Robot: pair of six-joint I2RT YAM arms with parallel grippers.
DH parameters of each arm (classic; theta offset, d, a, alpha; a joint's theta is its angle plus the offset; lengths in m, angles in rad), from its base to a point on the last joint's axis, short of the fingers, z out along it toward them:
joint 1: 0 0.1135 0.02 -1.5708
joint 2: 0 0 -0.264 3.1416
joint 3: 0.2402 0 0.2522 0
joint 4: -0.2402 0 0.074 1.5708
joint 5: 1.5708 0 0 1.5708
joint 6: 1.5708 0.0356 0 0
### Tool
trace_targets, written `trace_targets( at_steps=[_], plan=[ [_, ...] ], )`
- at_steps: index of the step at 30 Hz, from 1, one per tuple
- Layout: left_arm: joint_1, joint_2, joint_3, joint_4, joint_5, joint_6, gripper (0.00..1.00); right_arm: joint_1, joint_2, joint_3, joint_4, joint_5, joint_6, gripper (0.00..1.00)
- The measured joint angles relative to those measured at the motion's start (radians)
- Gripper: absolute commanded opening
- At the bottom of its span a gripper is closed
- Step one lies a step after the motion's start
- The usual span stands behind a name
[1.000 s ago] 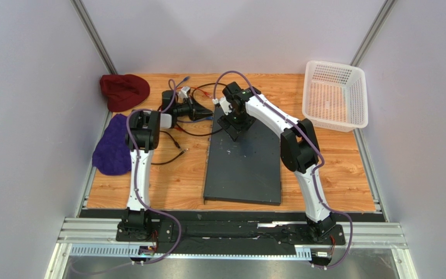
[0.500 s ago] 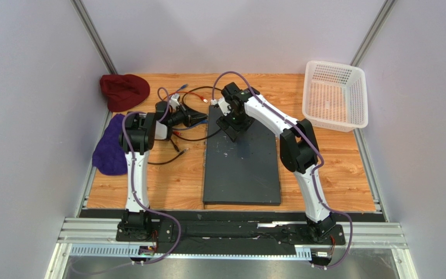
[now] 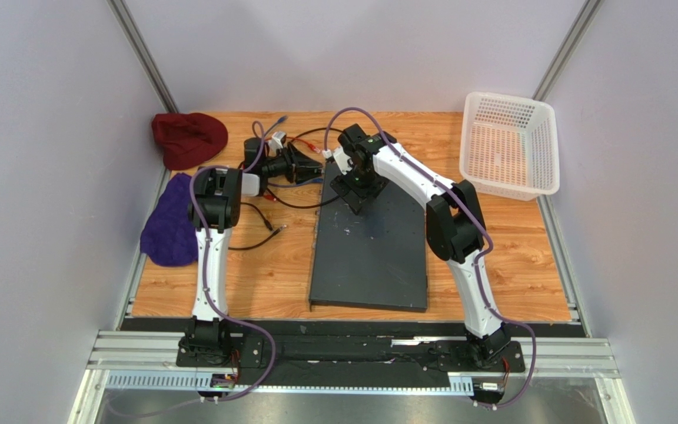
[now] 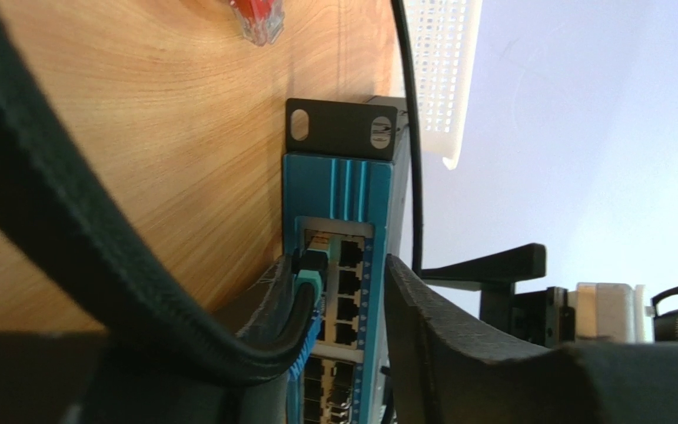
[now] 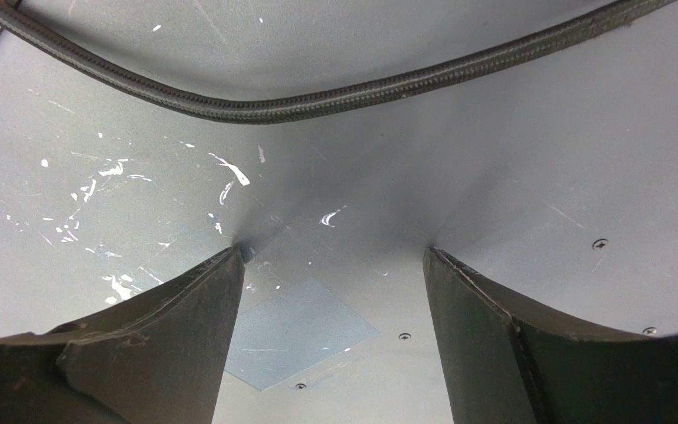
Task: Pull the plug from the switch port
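The switch is a dark grey slab lying in the middle of the table. In the left wrist view its teal front panel shows rows of ports, and a teal plug with a black cable sits in one of them. My left gripper faces that panel with its jaws apart. The plug lies against the left finger, and the other finger stands clear of it. My right gripper is open, both fingertips pressed down on the switch's scuffed top.
Loose black and red cables lie left of the switch, and a red connector rests on the wood. A dark red cloth and a purple cloth lie at the left edge. A white mesh basket stands back right.
My left gripper drew back to the left with the switch shifting slightly, then returned to the panel and opened its jaws. The right gripper stayed pressed on the switch.
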Motion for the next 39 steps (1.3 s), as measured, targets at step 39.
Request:
trace_targets(
  at_steps=[39],
  plan=[
    [-0.112,-0.029,0.106,-0.218,-0.25,0.105,0.23,-0.024,0.025,0.034,-0.024,-0.032,0.031,0.82]
  ],
)
